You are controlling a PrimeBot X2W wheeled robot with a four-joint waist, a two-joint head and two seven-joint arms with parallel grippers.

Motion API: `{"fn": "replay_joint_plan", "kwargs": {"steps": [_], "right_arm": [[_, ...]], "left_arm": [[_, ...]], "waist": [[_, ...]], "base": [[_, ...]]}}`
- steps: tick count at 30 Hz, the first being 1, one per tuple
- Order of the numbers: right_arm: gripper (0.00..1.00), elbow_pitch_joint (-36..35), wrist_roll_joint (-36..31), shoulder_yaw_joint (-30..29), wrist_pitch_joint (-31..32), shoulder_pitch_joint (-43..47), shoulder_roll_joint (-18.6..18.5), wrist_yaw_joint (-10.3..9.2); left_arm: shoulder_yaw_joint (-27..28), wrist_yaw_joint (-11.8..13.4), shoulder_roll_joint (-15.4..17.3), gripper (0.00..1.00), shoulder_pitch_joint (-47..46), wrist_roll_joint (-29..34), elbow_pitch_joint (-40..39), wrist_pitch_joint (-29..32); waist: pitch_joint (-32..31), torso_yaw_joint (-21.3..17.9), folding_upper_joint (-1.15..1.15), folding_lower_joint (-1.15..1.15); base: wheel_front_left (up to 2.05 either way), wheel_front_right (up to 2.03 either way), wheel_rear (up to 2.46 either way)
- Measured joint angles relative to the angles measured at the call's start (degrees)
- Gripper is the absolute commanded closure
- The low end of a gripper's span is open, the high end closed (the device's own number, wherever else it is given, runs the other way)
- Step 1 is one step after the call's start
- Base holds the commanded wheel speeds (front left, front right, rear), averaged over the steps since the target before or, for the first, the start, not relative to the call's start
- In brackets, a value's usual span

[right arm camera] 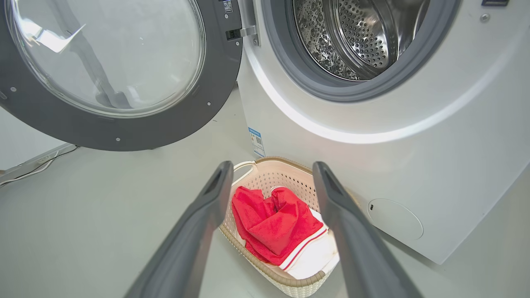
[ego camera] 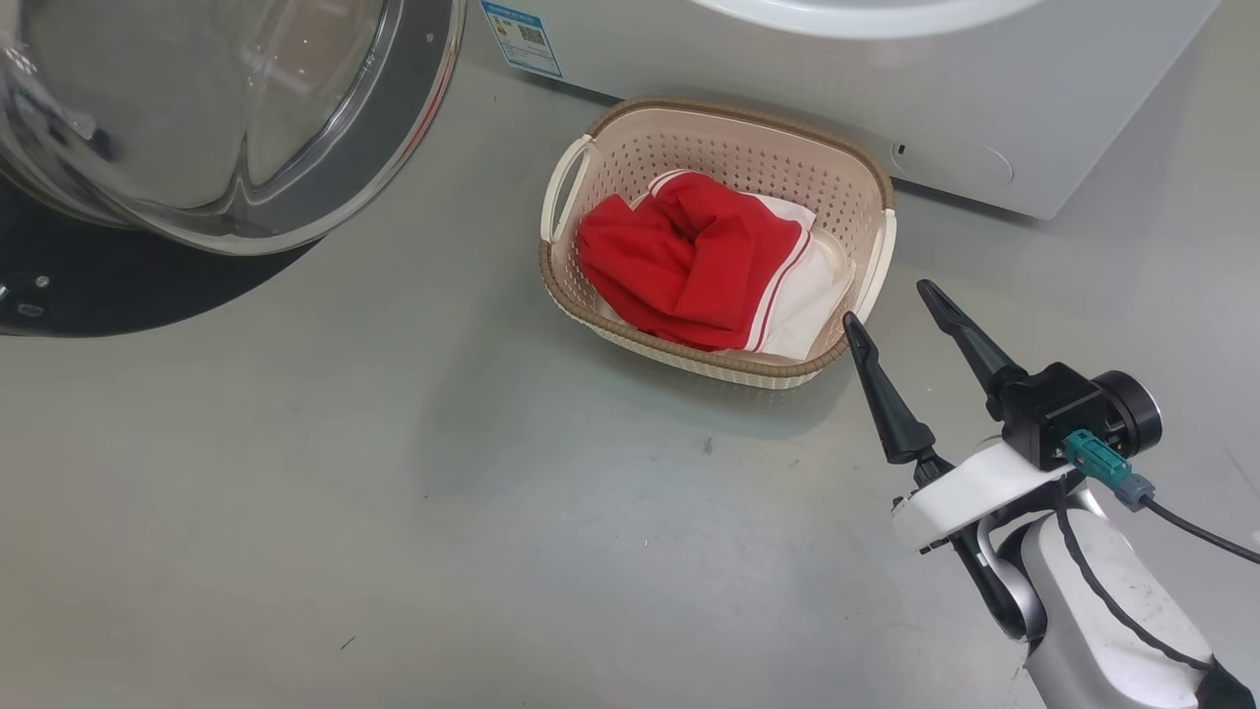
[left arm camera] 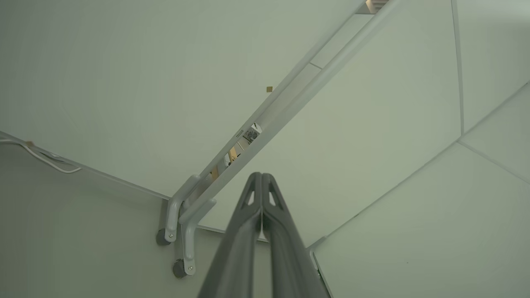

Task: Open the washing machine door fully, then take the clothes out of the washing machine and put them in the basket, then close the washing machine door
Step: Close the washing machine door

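Red-and-white fabric clothes lie in the cream perforated plastic basket; right pincer hangs released beside it, left pincer clenched empty.

Red, white-striped clothes; cream, brown-rimmed basket; white washing machine.

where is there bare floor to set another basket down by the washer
Bare floor lies between the open washing machine door and the basket, and in front of the basket. Crowded: right of the basket, where the open right gripper hovers, and behind it against the washing machine.
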Motion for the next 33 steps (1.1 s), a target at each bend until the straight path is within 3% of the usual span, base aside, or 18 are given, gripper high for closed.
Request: {"fn": "replay_joint_plan", "kwargs": {"steps": [3,12,22,33], "right_arm": [[0.00,0.00,0.00,-0.19,-0.01,-0.01,-0.09,0.00],[0.00,0.00,0.00,-0.12,-0.07,-0.26,-0.02,0.00],[0.00,0.00,0.00,-0.11,-0.08,-0.84,-0.03,0.00],[0.00,0.33,0.00,-0.05,-0.15,-1.70,-0.01,0.00]], "left_arm": [[2.81,2.20,-0.07,1.00,-3.27,-4.63,4.01,3.61],[6.04,6.51,0.62,1.00,-6.99,-8.43,11.66,10.63],[5.89,7.44,0.80,1.00,-12.00,-11.33,19.03,20.12],[5.14,7.91,0.64,1.00,-14.80,-11.87,24.01,25.55]], "waist": [[0.01,-0.35,0.00,0.00],[0.37,-0.98,0.00,0.00],[1.08,-1.54,0.00,0.00],[1.31,-1.78,0.00,0.00]], "base": [[0.00,0.00,0.00],[0.00,0.00,0.00],[0.00,0.00,0.00],[0.00,0.00,0.00]]}}
